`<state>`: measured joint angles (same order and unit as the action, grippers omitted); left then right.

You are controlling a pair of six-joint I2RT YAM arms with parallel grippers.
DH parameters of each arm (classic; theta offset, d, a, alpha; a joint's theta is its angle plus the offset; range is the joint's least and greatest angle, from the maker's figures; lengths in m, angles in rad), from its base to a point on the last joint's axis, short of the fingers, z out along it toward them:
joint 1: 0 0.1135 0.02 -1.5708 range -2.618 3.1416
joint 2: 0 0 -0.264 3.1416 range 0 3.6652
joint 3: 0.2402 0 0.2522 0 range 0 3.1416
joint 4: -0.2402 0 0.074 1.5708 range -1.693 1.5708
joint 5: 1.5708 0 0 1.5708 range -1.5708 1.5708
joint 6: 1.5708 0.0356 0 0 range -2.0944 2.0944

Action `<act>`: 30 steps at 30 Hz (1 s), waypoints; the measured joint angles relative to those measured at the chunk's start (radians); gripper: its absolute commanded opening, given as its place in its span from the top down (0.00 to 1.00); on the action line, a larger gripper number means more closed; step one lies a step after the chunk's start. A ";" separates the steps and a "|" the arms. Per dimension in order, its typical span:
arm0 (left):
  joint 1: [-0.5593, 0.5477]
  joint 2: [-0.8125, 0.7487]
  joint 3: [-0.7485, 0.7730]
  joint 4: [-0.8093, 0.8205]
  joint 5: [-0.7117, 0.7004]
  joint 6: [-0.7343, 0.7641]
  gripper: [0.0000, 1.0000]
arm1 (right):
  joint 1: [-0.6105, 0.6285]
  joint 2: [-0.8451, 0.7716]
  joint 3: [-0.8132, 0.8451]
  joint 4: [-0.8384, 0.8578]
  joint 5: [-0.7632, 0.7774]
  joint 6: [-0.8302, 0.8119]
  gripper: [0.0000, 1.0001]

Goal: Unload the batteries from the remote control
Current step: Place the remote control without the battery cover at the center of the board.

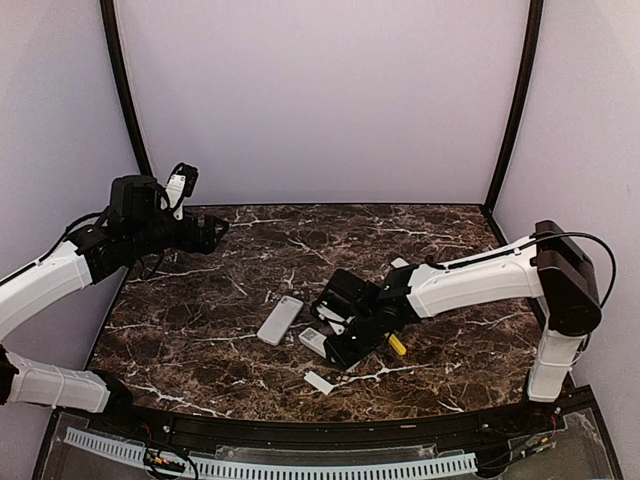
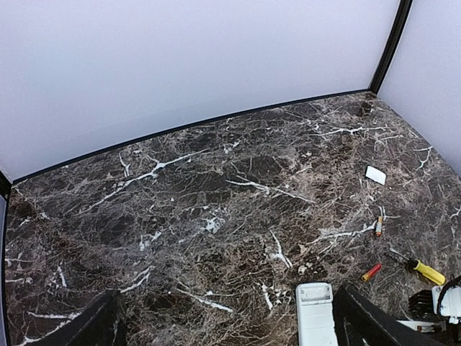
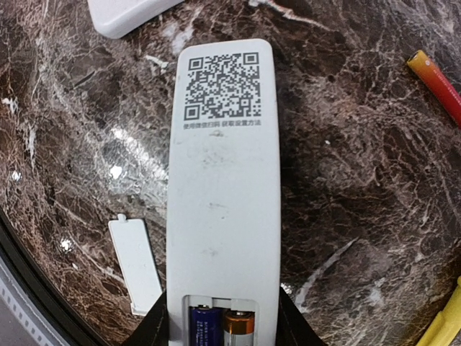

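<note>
The remote (image 3: 223, 202), back side up, has its near end pinched between the right jaws, whose dark fingers (image 3: 157, 333) press both long sides. Between those jaws the open bay shows two batteries (image 3: 205, 328) side by side, one blue-cased, one copper-orange, with only their top ends in frame. Just left of the jaws a white back cover (image 3: 135, 263) lies on the worktop (image 3: 346, 216). Ahead and right is a red cell (image 3: 434, 76), partly cropped, and ahead and left a second remote (image 3: 130, 13), mostly cut off. The left jaws stand wide apart, holding nothing, well away from the batteries.
</note>
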<state>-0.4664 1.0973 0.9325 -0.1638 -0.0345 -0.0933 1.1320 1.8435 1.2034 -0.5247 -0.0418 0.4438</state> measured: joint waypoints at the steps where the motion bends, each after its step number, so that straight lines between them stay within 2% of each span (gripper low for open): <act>1: 0.000 0.000 0.000 -0.003 0.000 0.000 0.01 | -0.005 0.002 0.002 0.003 0.005 0.004 0.78; 21: 0.000 0.032 0.001 -0.014 0.012 0.006 0.01 | -0.058 0.122 0.103 0.077 0.016 -0.002 0.77; 30: 0.000 0.032 0.007 -0.016 0.010 0.008 0.01 | -0.094 0.171 0.144 0.128 0.019 -0.002 0.67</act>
<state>-0.4664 1.1294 0.9394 -0.1802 -0.0242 -0.0856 1.0382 2.0148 1.3476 -0.3965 -0.0227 0.4419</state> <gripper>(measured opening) 0.990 0.371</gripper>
